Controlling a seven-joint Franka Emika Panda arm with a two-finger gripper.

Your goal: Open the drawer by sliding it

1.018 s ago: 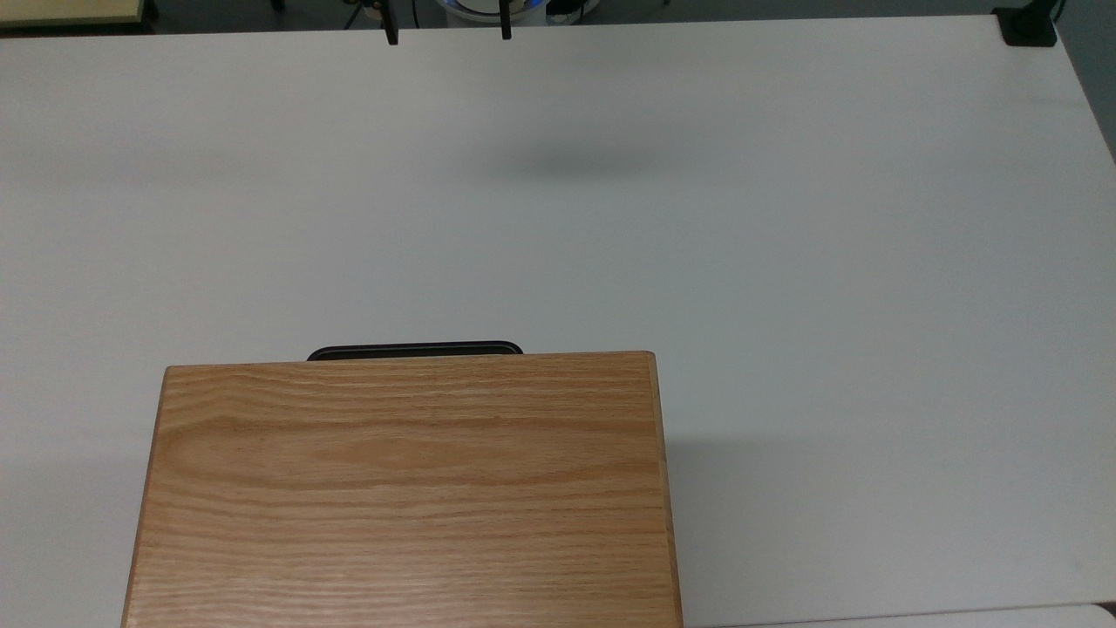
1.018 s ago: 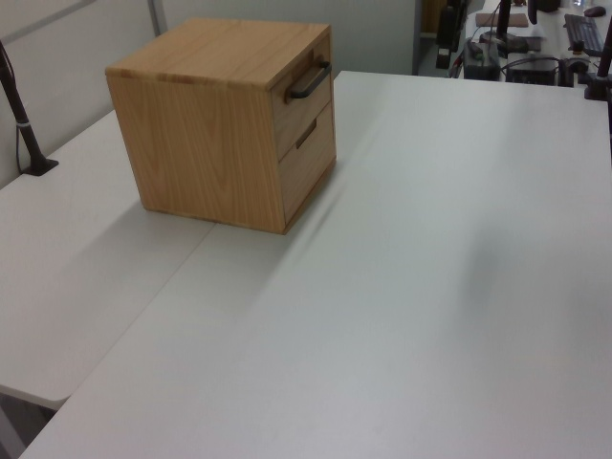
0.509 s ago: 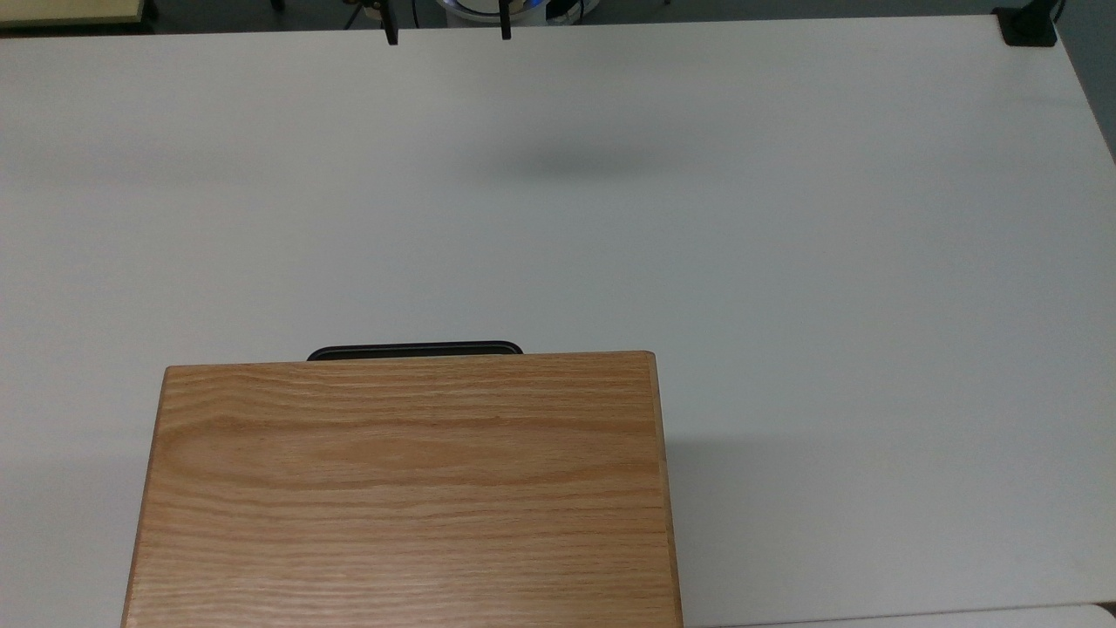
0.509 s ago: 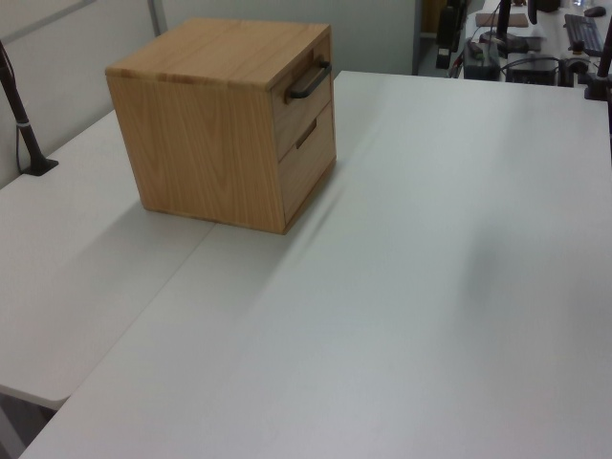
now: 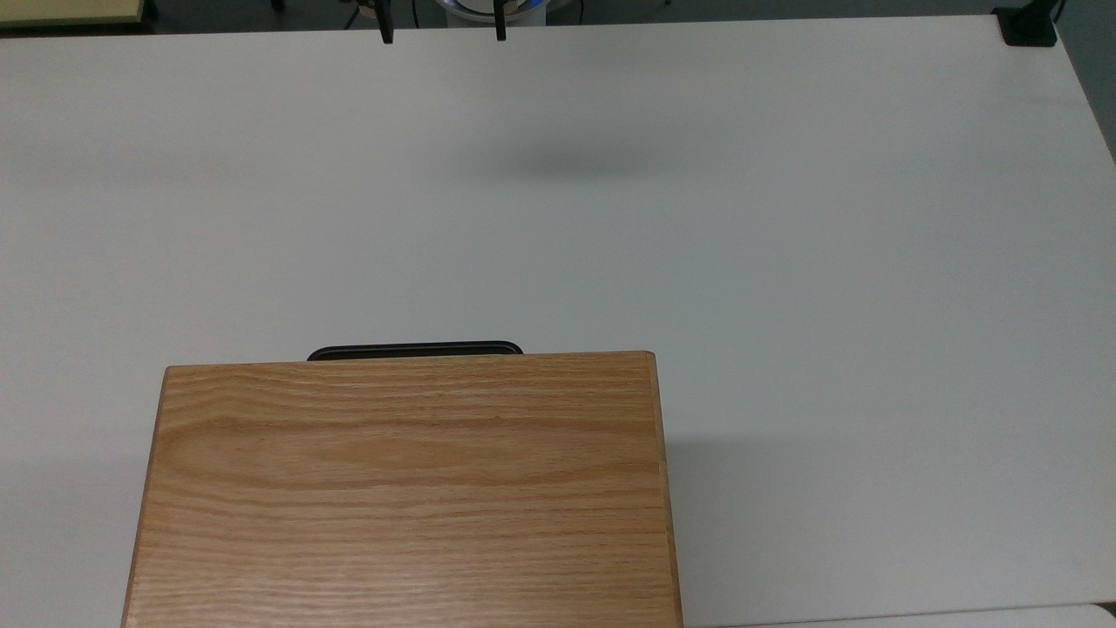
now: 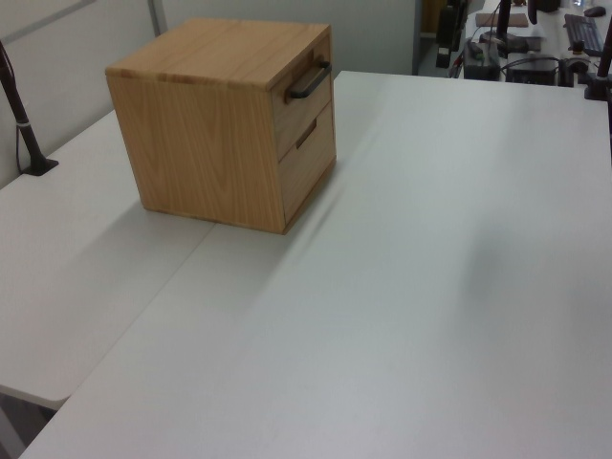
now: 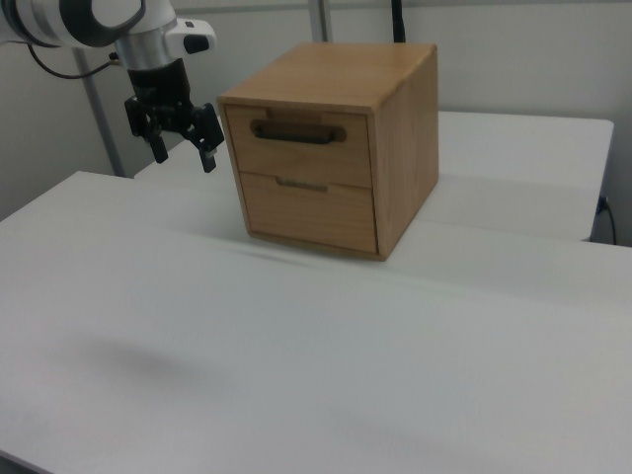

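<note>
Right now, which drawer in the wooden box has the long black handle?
The top drawer. Its black bar handle sticks out, while the lower drawer has just a small notch.

Right view: we see the arm's white wrist at upper left, carrying the black gripper pointed downward, its two fingers spread apart and holding nothing. Top view: both fingertips show at the upper edge.

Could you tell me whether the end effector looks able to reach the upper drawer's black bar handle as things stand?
Probably yes. The end effector hangs open above the bare white table, apart from the drawer, and nothing lies between it and the bar handle.
</note>
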